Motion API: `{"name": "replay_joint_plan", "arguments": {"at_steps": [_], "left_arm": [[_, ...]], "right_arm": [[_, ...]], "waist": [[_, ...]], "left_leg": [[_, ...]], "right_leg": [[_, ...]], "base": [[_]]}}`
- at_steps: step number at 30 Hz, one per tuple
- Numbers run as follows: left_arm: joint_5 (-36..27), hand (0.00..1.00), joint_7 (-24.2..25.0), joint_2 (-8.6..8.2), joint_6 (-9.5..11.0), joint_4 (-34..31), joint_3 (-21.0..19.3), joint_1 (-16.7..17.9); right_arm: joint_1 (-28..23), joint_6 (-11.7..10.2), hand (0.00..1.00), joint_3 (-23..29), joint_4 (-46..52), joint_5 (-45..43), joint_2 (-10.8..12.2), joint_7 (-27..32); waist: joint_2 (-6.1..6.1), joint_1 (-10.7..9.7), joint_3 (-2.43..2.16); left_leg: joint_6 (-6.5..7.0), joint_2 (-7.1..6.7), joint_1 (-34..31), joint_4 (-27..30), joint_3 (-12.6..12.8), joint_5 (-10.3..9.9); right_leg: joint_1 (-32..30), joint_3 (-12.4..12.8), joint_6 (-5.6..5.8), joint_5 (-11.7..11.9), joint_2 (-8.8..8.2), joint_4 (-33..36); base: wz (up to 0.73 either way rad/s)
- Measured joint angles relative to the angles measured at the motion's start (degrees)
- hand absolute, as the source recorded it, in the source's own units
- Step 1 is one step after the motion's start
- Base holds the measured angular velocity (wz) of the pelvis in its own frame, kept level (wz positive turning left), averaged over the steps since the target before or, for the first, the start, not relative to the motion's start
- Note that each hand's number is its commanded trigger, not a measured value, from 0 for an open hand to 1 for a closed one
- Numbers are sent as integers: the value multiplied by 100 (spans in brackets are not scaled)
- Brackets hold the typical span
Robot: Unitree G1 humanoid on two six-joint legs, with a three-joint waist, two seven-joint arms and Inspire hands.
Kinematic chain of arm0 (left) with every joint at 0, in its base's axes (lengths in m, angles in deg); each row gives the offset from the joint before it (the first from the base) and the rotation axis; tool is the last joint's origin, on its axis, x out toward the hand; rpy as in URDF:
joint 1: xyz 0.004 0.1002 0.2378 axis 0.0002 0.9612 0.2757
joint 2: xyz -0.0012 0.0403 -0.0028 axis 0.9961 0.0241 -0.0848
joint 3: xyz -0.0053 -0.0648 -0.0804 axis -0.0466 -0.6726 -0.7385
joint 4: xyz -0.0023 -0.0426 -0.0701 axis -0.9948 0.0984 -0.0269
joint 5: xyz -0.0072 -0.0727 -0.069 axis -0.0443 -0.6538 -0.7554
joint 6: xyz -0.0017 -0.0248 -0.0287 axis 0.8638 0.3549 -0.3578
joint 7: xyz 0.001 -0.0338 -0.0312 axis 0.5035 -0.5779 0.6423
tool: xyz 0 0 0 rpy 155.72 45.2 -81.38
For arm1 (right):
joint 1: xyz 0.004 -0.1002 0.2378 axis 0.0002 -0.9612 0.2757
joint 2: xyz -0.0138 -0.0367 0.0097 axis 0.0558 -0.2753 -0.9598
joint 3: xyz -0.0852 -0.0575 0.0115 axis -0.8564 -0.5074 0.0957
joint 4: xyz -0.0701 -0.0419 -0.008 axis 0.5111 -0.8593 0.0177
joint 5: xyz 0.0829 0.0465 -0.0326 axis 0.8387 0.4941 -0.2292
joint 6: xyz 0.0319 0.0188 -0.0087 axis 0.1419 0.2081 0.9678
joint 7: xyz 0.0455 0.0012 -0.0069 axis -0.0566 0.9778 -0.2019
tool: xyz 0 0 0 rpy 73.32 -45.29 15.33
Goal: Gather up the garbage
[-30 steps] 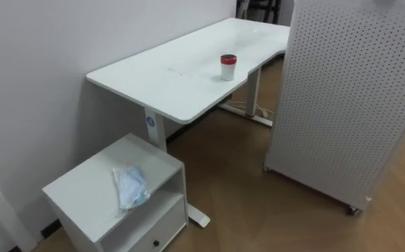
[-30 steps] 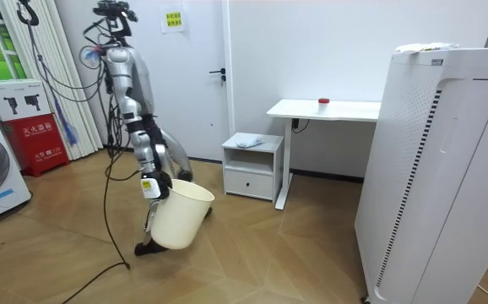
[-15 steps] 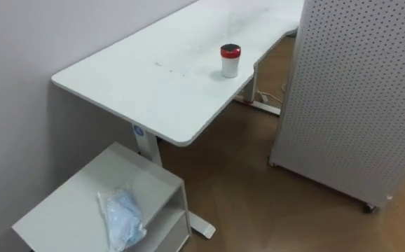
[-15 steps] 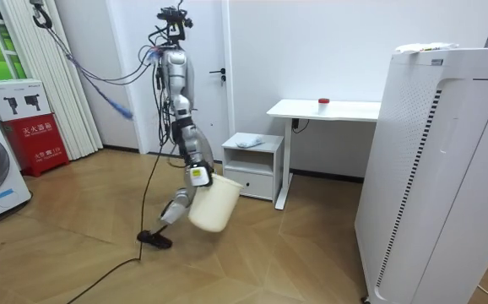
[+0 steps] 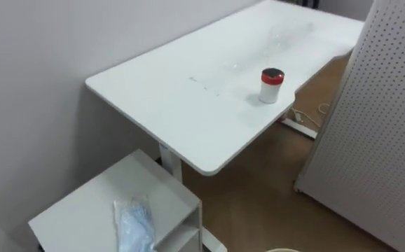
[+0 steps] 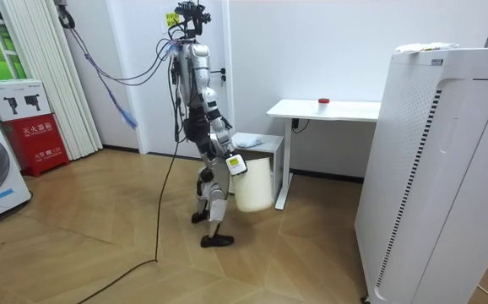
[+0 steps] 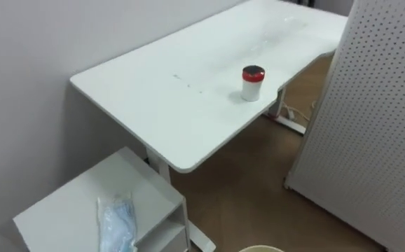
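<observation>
Room view: the robot stands at the white cabinet (image 5: 83, 213) beside the table (image 5: 160, 91), a white bin (image 6: 255, 184) hanging at its right robot hand (image 6: 234, 163) — clenched on the bin. A crumpled bluish bag (image 5: 134, 222) lies by the cabinet top's front edge.

Of the bin (image 7: 262, 248) only a sliver of rim clears the bottom edge, which also crops the crumpled bag (image 7: 115, 224) (bluish, contents unclear) on the cabinet (image 7: 55, 213).
</observation>
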Motion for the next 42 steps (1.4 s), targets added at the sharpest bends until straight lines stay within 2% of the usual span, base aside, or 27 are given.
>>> {"name": "replay_joint_plan", "arguments": {"at_steps": [1,3,11,15,17,18,20,21,23,25,26,29,30,33,35,39,42], "left_arm": [[-6,0,-115,0,115,-30,31,-26],[-6,0,-279,0,211,-41,126,-75],[-3,0,-833,69,396,-545,137,-118],[-4,0,-907,112,425,-614,131,-346],[-12,0,-932,113,509,-576,151,-473],[-14,0,-978,113,577,-524,166,-588],[-13,0,-1043,143,675,-111,230,-949],[-22,0,-1044,169,679,193,268,-1181],[-29,0,-1040,186,678,509,413,-1439],[-25,0,-1035,192,681,749,626,-1711],[-29,0,-1035,193,681,829,662,-1778],[-22,0,-1031,199,681,1090,792,-2050],[-22,0,-1031,207,682,1197,826,-2146],[-26,0,-1036,292,682,1292,914,-2282],[-23,0,-1047,356,683,1356,1005,-2369],[-29,0,-1047,364,681,1527,1065,-2541],[-23,0,-1047,400,678,1527,1148,-2627]], "right_arm": [[9,6,100,-24,8,33,1,-57],[3,7,100,-28,-4,109,2,-66],[-17,-1,100,-112,-36,139,-25,-125],[80,9,100,-195,-137,127,-27,-188],[135,4,100,-251,-150,115,-28,-208],[265,6,100,-255,-200,91,-30,-251],[470,11,100,-282,-283,65,-30,-302],[581,3,100,-339,-280,65,-31,-309],[792,-14,100,-485,-269,68,-31,-308],[993,-5,100,-677,-300,66,-28,-307],[1058,-5,100,-726,-306,57,-28,-307],[1328,-26,100,-938,-332,36,-30,-306],[1389,-47,100,-988,-328,40,-33,-304],[1474,-112,100,-1148,-275,144,-32,-307],[1534,-128,100,-1204,-260,197,-36,-299],[1645,-143,100,-1348,-243,640,-47,-307],[1651,-169,100,-1391,-204,892,-132,-318]], "waist": [[14,-27,9],[42,-128,15],[41,-161,19],[30,-187,37],[42,-214,54],[57,-289,65],[67,-290,109],[83,-299,163],[109,-308,182],[139,-296,221],[161,-299,238],[238,-334,336],[262,-337,355],[250,-372,418],[234,-416,434],[207,-494,461],[205,-559,469]], "left_leg": [[-31,22,87,-92,0,19],[-45,37,189,-188,-6,27],[-59,26,421,-464,93,35],[-59,29,392,-466,90,35],[-59,23,315,-454,32,35],[-59,18,179,-423,-41,35],[-59,23,-65,-329,-65,35],[-58,37,-245,-225,-75,35],[-57,52,-545,-76,-99,36],[-56,83,-915,100,-77,35],[-54,113,-1007,148,-67,34],[-47,144,-1367,329,-61,30],[-47,158,-1496,388,-44,30],[-43,217,-1802,560,-10,28],[-41,218,-2020,692,-8,27],[-6,244,-2458,1088,-7,-2],[-19,290,-2828,1511,-88,-154]], "right_leg": [[94,-51,-10,7,40,-97],[209,-62,-7,10,94,-245],[338,-45,16,38,108,-391],[374,-74,28,46,121,-508],[346,-121,40,56,118,-549],[245,-176,40,56,110,-512],[-4,-187,28,63,101,-406],[-168,-169,14,72,101,-335],[-458,-147,-3,81,95,-206],[-851,-84,-26,95,92,-31],[-931,-86,-46,108,95,-12],[-1289,-76,-91,135,97,142],[-1428,-68,-102,141,96,205],[-1783,-43,-142,130,70,453],[-2023,-37,-188,100,38,632],[-2479,-16,-286,26,-10,1057],[-2828,28,-326,-138,-27,1465]], "base": [[7],[0],[-9],[2],[13],[20],[8],[-4],[-2],[-7],[-10],[-5],[-5],[-5],[0],[-1],[3]]}}
